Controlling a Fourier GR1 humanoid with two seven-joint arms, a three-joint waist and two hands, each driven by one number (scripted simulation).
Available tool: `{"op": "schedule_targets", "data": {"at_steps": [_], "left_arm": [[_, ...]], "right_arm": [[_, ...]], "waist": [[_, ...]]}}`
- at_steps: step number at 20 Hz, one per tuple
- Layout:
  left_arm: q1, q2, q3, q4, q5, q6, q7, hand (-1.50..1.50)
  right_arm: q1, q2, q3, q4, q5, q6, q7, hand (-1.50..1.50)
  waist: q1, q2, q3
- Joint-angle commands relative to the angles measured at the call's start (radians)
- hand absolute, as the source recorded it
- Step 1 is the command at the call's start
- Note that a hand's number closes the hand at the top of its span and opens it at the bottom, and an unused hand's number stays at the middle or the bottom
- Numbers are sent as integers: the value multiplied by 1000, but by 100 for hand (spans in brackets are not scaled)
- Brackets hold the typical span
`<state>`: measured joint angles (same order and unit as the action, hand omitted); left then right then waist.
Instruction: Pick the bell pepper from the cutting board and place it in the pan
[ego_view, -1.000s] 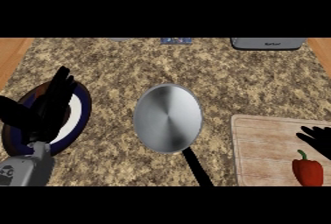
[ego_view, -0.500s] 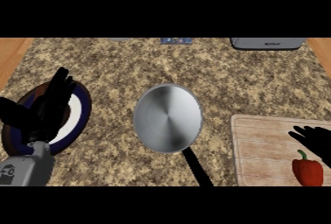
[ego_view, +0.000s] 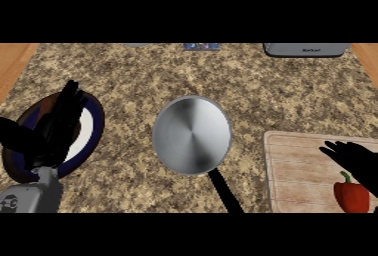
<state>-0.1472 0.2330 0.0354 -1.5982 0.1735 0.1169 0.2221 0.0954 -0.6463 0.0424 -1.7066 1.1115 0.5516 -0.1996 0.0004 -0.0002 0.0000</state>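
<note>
A red bell pepper (ego_view: 351, 195) with a green stem lies on the wooden cutting board (ego_view: 299, 170) at the lower right. My right hand (ego_view: 359, 161) hovers open just above and behind the pepper, fingers spread toward the left, partly cut off by the view's right edge. The steel pan (ego_view: 192, 135) sits in the middle of the counter, its black handle (ego_view: 224, 192) pointing toward me. At the left my left hand (ego_view: 53, 131) rests open, fingers up.
A dark blue plate (ego_view: 91, 131) with a white centre lies under my left hand. A grey appliance (ego_view: 306, 49) stands at the back right, and a small dark object (ego_view: 201, 47) at the back centre. Wooden counter edges show at both sides.
My right hand has moved left and slightly away from me over the cutting board, closer to the pepper. The left hand, pan and pepper have not moved.
</note>
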Motion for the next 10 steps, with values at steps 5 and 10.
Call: {"op": "schedule_targets", "data": {"at_steps": [5, 10], "left_arm": [[-6, -33, 11, 15, -21, -16, -2, 0], [-84, -25, 41, 131, -35, -36, -46, 0]], "right_arm": [[-74, 56, -3, 194, 65, -66, -77, -150], [-19, 93, 56, 144, 102, -116, -119, 150]], "waist": [[3, 1, 0], [-4, 2, 0]]}}
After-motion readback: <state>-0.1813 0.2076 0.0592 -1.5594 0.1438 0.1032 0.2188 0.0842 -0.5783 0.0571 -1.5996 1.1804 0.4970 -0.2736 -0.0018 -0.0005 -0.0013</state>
